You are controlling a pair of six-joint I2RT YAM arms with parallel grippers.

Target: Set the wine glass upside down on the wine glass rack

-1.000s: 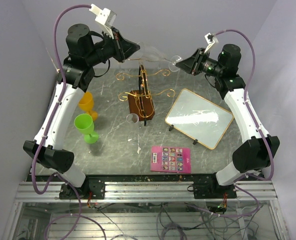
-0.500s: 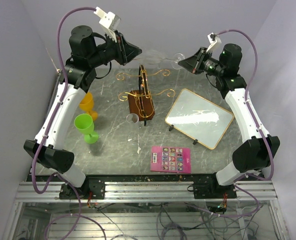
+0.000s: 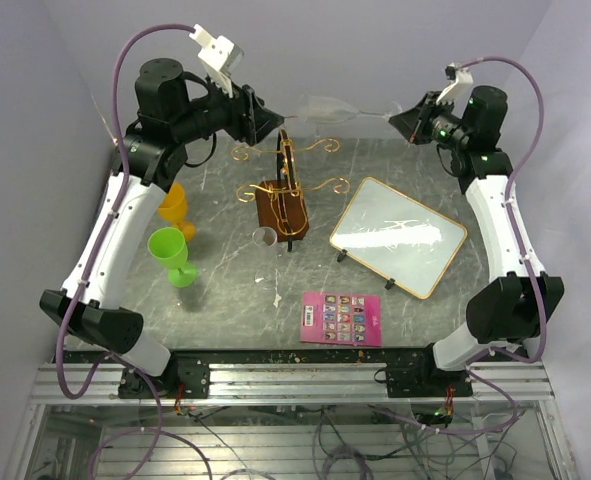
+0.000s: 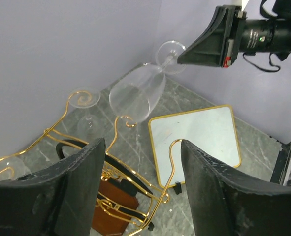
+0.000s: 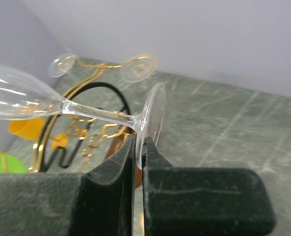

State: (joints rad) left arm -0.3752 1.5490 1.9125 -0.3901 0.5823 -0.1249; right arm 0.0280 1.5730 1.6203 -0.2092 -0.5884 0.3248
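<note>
The clear wine glass (image 3: 327, 104) hangs in the air on its side behind and above the rack, bowl to the left. My right gripper (image 3: 399, 118) is shut on the rim of its foot (image 5: 154, 114), and the stem (image 5: 96, 114) runs left to the bowl (image 5: 15, 96). The left gripper (image 3: 272, 122) is open just left of the bowl and apart from it; its fingers (image 4: 81, 189) frame the gold wire of the wine glass rack (image 4: 130, 162) below. The rack (image 3: 287, 160) stands on its brown block base (image 3: 283, 212) mid-table.
An orange cup (image 3: 173, 205) and a green cup (image 3: 170, 252) stand at the left. A gold-framed white board (image 3: 397, 235) leans at the right, with a pink card (image 3: 342, 318) in front. A small clear object (image 3: 265, 237) sits by the rack's base.
The left gripper has opened, let go of the glass bowl and dipped a little. The right gripper closed on the foot and carried the glass to the right and back.
</note>
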